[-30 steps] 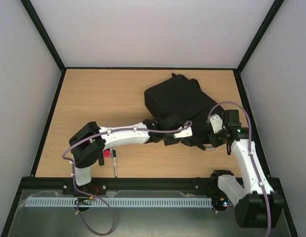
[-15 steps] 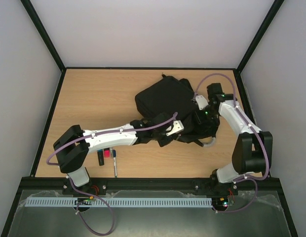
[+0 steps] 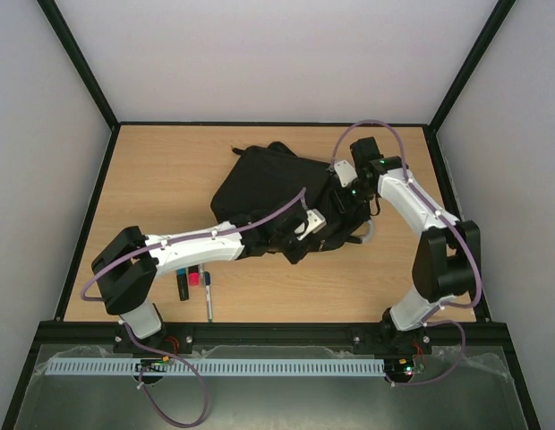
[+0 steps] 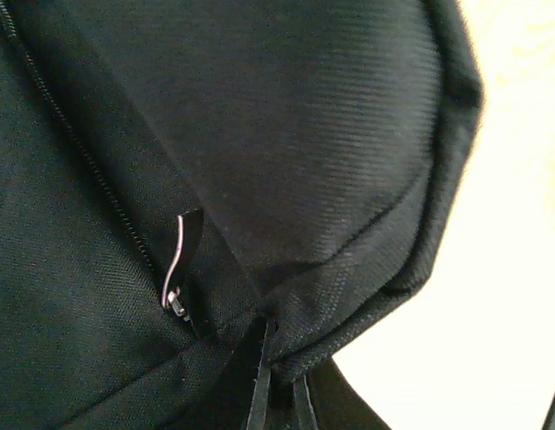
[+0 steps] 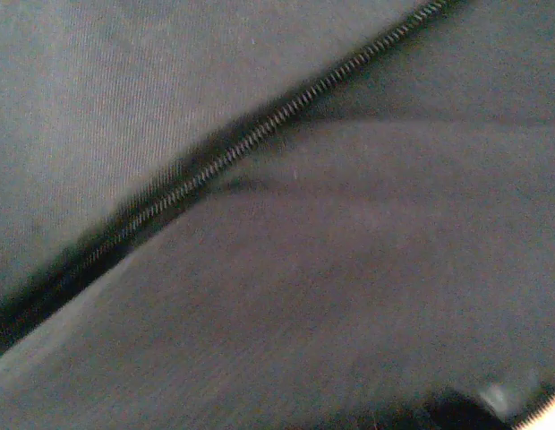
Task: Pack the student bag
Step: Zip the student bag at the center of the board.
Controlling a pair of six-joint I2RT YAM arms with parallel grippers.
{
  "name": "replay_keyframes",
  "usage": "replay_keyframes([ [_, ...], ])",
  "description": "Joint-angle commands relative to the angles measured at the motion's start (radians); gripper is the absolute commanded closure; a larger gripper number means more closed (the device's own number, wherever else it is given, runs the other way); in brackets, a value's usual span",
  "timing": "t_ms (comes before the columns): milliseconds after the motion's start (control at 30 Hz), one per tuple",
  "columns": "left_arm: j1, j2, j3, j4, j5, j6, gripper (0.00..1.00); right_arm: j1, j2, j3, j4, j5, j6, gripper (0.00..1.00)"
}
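Note:
The student bag (image 3: pixel 264 184), a large black fabric backpack, lies tilted on the middle of the wooden table. My left gripper (image 3: pixel 297 240) lies at the bag's near edge, shut on a bunched fold of its fabric (image 4: pixel 349 305). A metal zipper pull (image 4: pixel 177 269) hangs just left of that fold. My right gripper (image 3: pixel 346 199) points down onto the bag's right side. The right wrist view is filled by blurred dark fabric and a zipper line (image 5: pixel 233 152), and its fingers do not show there.
A black marker (image 3: pixel 183 286), a small pink item (image 3: pixel 194 279) and a pen (image 3: pixel 208 301) lie near the table's front edge, by the left arm's elbow. A grey strap (image 3: pixel 371 235) trails off the bag's near right corner. Black frame rails border the table.
The bag has slid left and turned, pulled along by my left gripper. My right arm swung from the near right up and over to the bag's far right side.

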State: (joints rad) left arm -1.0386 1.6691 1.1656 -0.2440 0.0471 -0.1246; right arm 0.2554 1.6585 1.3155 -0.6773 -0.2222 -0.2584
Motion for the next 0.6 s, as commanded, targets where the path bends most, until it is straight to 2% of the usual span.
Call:
replay_keyframes([
  [0, 0.053, 0.014, 0.005, 0.127, 0.161, -0.097, 0.98, -0.034, -0.19, -0.09, -0.021, 0.075, 0.011, 0.52],
  [100, 0.095, 0.027, -0.005, 0.194, 0.223, -0.145, 0.98, -0.081, -0.308, -0.159, -0.061, 0.1, 0.002, 0.48],
  [300, 0.137, 0.06, 0.025, 0.252, 0.264, -0.188, 0.98, -0.093, -0.509, -0.29, -0.103, 0.173, -0.015, 0.48],
  [433, 0.149, 0.106, 0.074, 0.257, 0.297, -0.21, 0.98, -0.089, -0.589, -0.347, -0.124, 0.056, -0.083, 0.55],
  [567, 0.156, 0.161, 0.139, 0.254, 0.334, -0.239, 0.98, -0.044, -0.618, -0.355, -0.142, 0.01, -0.127, 0.58],
])
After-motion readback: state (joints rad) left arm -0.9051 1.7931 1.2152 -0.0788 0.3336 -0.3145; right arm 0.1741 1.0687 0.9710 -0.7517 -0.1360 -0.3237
